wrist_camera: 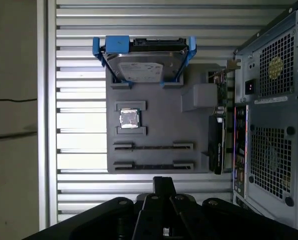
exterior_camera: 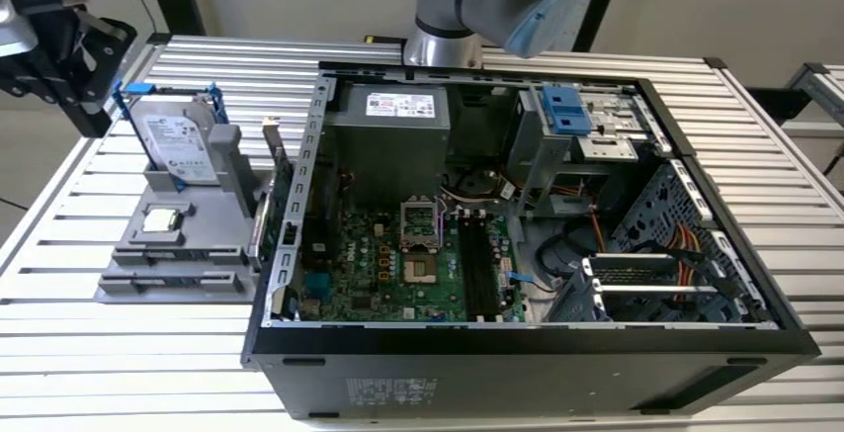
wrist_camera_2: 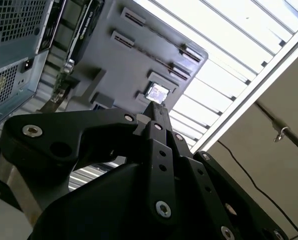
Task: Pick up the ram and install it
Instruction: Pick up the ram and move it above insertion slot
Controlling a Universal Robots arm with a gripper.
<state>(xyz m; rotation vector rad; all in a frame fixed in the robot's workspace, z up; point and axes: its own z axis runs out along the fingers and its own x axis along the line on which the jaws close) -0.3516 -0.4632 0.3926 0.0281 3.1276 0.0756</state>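
A slatted metal table [exterior_camera: 132,373] carries an open desktop computer case [exterior_camera: 528,348], lying on its side with the interior facing up. A green motherboard [exterior_camera: 382,264] covers the case floor. Its long black memory slots [exterior_camera: 477,264] run near to far along the board's edge on the exterior view's right.

Just beside the case, on the exterior view's left, sits a grey parts holder [exterior_camera: 172,279]. A silver hard drive [exterior_camera: 178,140] in a blue bracket stands upright at the holder's far end. A dark expansion card [wrist_camera: 216,145] stands on edge along the side of the holder nearest the case.

The black gripper [wrist_camera: 163,181] hangs high over the holder, touching nothing. In both wrist views its fingers are pressed together, with nothing seen between them.

A small square silver processor [exterior_camera: 161,219] lies flat on the holder, nearer than the hard drive.

The ram cannot be picked out with certainty. Whether a stick sits in the memory slots cannot be told.
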